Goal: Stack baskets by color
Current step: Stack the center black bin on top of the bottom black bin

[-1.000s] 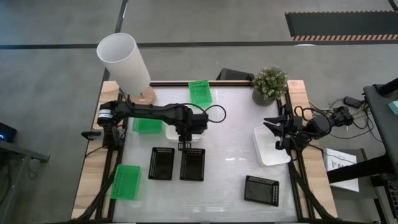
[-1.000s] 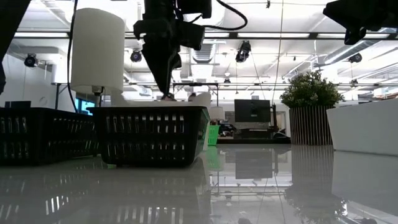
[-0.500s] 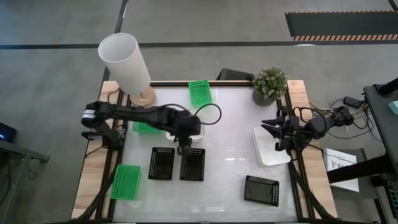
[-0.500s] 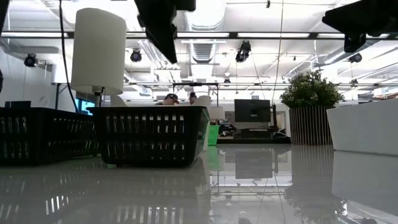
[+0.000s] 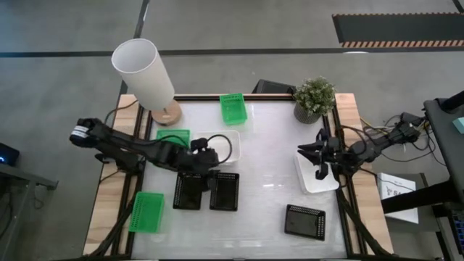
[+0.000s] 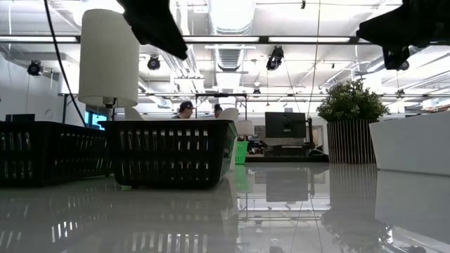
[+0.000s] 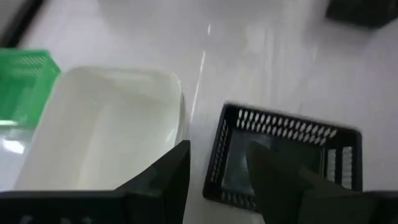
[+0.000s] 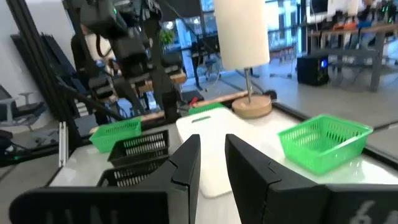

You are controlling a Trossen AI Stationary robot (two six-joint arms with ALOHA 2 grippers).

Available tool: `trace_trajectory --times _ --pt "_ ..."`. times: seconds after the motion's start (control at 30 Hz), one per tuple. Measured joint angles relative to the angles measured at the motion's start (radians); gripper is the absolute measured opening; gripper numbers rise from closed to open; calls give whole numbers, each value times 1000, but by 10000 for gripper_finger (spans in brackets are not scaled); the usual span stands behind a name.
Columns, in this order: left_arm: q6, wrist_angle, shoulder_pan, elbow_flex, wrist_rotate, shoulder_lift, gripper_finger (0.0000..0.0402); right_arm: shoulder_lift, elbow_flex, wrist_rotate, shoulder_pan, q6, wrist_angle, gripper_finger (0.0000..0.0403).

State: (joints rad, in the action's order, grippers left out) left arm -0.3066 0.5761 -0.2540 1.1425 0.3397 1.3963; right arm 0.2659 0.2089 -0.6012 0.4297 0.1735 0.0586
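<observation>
Two black baskets (image 5: pixel 188 191) (image 5: pixel 224 191) stand side by side on the table's middle, and a third (image 5: pixel 305 221) sits near the front right. Green baskets lie at the far middle (image 5: pixel 233 108), the left (image 5: pixel 172 136) and the front left (image 5: pixel 146 212). One white basket (image 5: pixel 217 145) sits at the centre, another (image 5: pixel 317 174) at the right. My left gripper (image 5: pixel 209 172) hangs open above the far rim of a black basket (image 7: pixel 280 155), beside the white one (image 7: pixel 106 137). My right gripper (image 5: pixel 317 161) hovers over the right white basket, narrowly open (image 8: pixel 212 155) and empty.
A tall white lampshade on a wooden foot (image 5: pixel 145 72) stands at the far left corner. A potted plant (image 5: pixel 314 98) stands at the far right. Bare tabletop (image 5: pixel 268 181) lies between the black pair and the right white basket.
My left gripper has risen from the far rim of the right-hand black basket of the pair. It has drawn back toward the table's left and tipped less steeply. That basket stays where it was. My right gripper has edged a little toward the table's left.
</observation>
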Motion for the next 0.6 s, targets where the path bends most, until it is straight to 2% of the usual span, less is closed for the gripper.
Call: trace_trajectory --times 0.27,0.43,0.6 --pt "145 -268 -8 -165 136 -129 141 233 120 7 0 59 29 68" --pt "189 -400 -9 -266 142 -199 141 355 247 26 0 70 -17 68" --pt "182 -432 -9 -354 142 -236 141 476 381 96 0 71 -144 68"
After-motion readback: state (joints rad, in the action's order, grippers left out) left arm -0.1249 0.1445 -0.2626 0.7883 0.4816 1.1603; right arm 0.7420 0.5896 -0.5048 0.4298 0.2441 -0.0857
